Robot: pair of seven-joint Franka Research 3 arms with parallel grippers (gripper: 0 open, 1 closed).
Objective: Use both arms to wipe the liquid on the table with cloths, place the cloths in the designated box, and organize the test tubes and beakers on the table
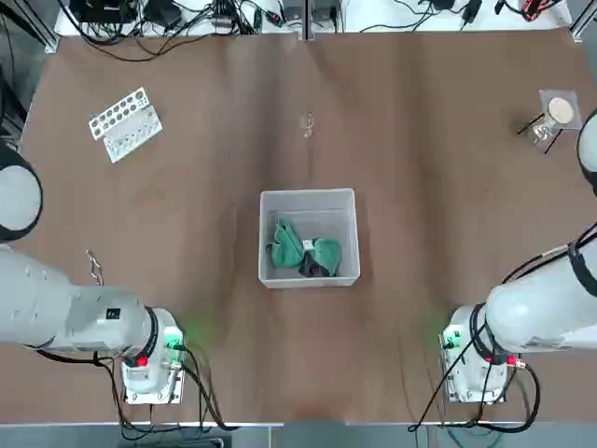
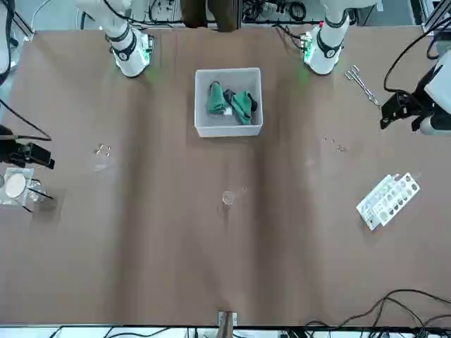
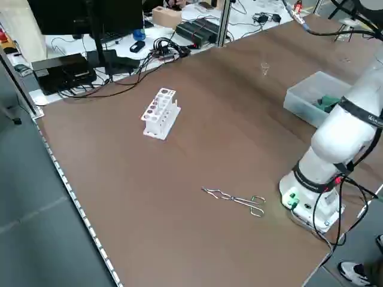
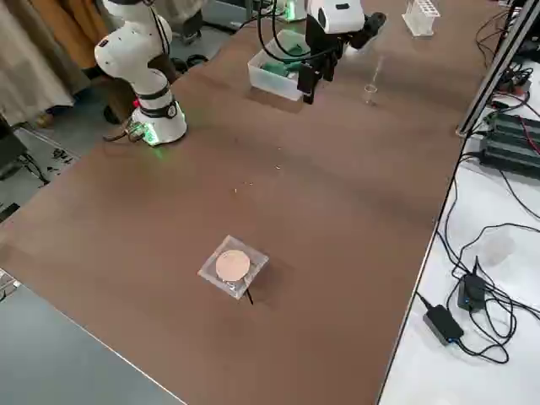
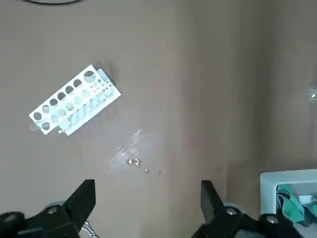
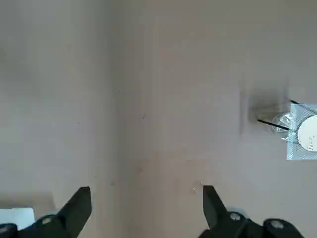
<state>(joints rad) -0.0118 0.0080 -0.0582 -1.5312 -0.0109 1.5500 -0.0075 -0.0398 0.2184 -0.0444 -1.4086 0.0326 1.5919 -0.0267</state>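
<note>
Both green cloths (image 1: 303, 247) lie in the translucent white box (image 1: 308, 198) at mid table. A tiny clear beaker (image 1: 309, 123) stands beyond it. Small drops of liquid (image 5: 131, 161) glisten on the table (image 1: 420, 187) near the white rack (image 1: 126, 123); more drops (image 2: 103, 149) show on the right arm's side. My left gripper (image 5: 146, 203) hovers open high above the drops, nothing between its fingers. My right gripper (image 6: 146, 203) hangs open over bare table near the box. I cannot make out test tubes apart from the rack.
A wire stand with a pale round disc (image 1: 557, 114) sits at the far right. Metal tongs (image 1: 94, 266) lie at the near left by the left arm's base (image 1: 149, 369). Cables and electronics (image 3: 90, 60) crowd the far edge.
</note>
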